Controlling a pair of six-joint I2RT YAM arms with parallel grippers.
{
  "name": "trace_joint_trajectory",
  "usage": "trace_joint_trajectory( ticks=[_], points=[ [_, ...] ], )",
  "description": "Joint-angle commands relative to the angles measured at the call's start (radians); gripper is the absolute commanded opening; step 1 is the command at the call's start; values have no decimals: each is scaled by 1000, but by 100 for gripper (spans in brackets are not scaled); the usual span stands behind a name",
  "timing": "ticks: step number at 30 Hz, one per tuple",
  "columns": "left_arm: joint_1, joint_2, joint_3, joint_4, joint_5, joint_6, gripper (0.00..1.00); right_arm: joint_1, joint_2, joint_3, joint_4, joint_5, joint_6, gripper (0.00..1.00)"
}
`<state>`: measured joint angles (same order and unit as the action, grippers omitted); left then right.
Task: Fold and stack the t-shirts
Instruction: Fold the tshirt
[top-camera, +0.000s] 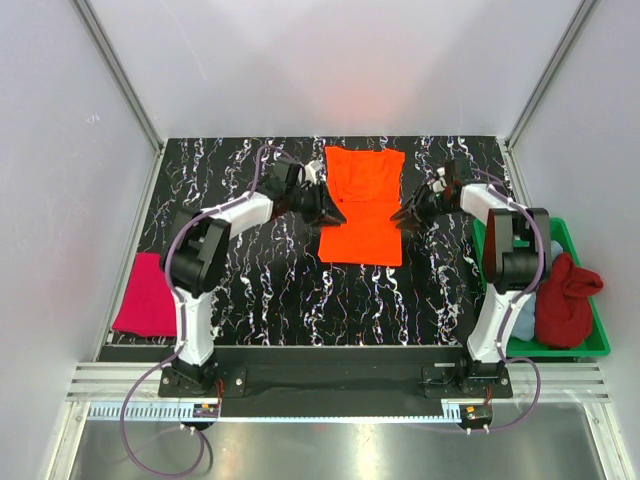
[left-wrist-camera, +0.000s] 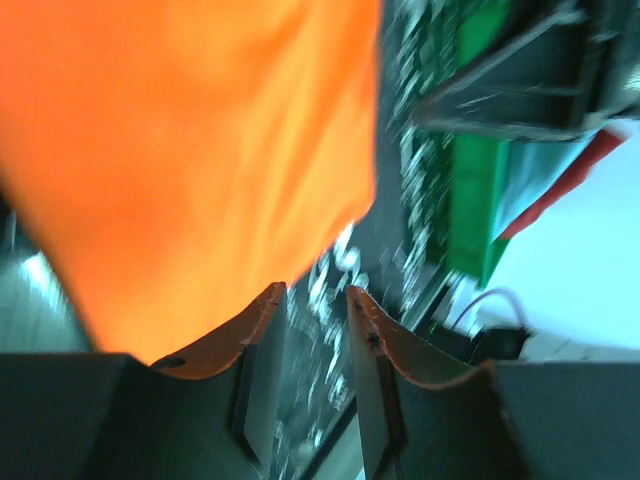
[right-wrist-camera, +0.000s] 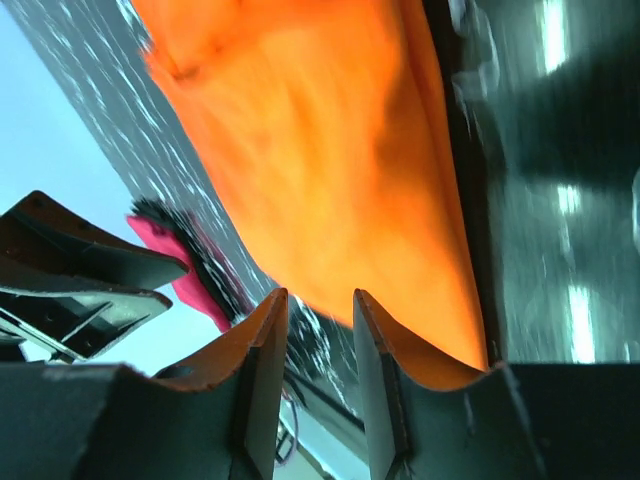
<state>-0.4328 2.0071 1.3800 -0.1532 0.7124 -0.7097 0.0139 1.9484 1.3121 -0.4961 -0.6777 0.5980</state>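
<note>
The bright orange t-shirt (top-camera: 362, 203) lies flat on the black marbled table, sides folded in, collar at the far end. It fills the left wrist view (left-wrist-camera: 190, 150) and the right wrist view (right-wrist-camera: 330, 150). My left gripper (top-camera: 338, 217) is open and empty at the shirt's left edge. My right gripper (top-camera: 398, 217) is open and empty at the shirt's right edge. The magenta-pink shirt (top-camera: 145, 295) lies folded at the table's left edge. The dark red shirt (top-camera: 566, 298) is bunched in the green tray, with a bit of light blue shirt (top-camera: 522, 322) under it.
The green plastic tray (top-camera: 598, 335) stands at the right side of the table, behind my right arm. Grey walls close in the table at left, right and back.
</note>
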Motion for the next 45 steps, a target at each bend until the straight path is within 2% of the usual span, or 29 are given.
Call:
trace_joint_trajectory(
  ticks=[1,4,10,15,18,22,25,29,31,34,38,41,42,45],
  points=[
    [25,115,80,201,50,-123,35,4,95,91,60,-33,43,40],
    [46,200,115,338,68,-212,35,4,179,170,85,-51,71,39],
    [91,344,203,428,98,-272,35,-40,311,280,97,-62,89,38],
    [124,406,260,377,117,-237,35,-92,376,338,94,-74,91,38],
    [131,389,266,345,119,-217,35,-112,385,360,94,-74,100,39],
    [134,322,268,240,110,-154,35,-126,316,345,62,-48,80,43],
    [132,222,232,157,82,-85,36,-126,226,294,-11,-7,33,49],
    [129,-4,72,119,-2,-79,37,-124,58,133,-36,41,14,56],
    [121,-97,-65,119,-45,-83,38,-124,-46,16,-33,70,22,56],
    [79,-272,-232,121,-128,-82,40,-112,-174,-136,-22,99,36,58],
    [-44,-456,-422,138,-240,-138,43,-72,-330,-290,2,125,63,60],
    [-118,-601,-602,237,-374,-339,44,-46,-455,-411,42,151,130,64],
    [-133,-623,-693,313,-402,-388,45,-39,-488,-444,56,161,155,64],
    [-175,-679,-833,464,-482,-558,49,7,-606,-560,119,193,249,66]
  ],
)
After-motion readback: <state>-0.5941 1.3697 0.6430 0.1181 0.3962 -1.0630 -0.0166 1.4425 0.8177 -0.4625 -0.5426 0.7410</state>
